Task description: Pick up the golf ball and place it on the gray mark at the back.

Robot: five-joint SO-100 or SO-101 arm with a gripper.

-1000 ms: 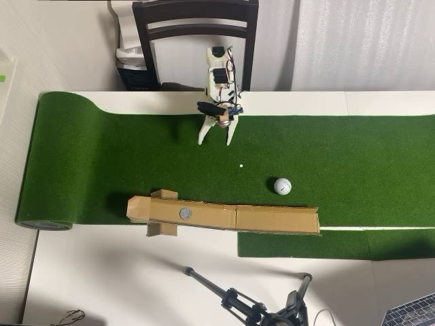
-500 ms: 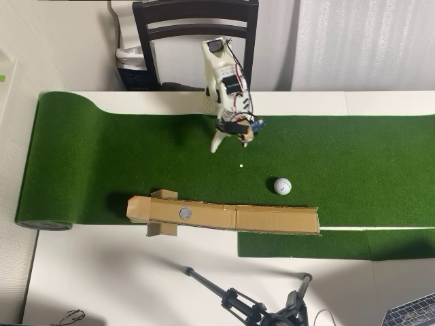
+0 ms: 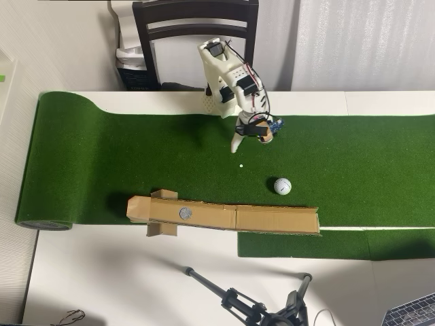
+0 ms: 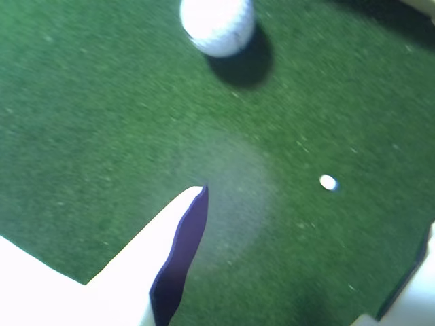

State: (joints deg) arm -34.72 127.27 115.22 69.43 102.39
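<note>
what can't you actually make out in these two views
- Golf ball, wrist view: its top is cut off by the upper edge, and blur hides the dimples and any print.
- Gripper, overhead view: the arm's own body covers the jaws, so their spread is unclear; the wrist view shows one finger and only a corner of the other.
- Gray mark, overhead view: too small to show surface detail; absent from the wrist view.

The overhead view is bright, evenly lit and sharp, with only soft shadows. The wrist view is blurred and soft; the small white dimpled golf ball [image 4: 217, 26] looks overexposed and throws a dark shadow to its lower right.
</note>
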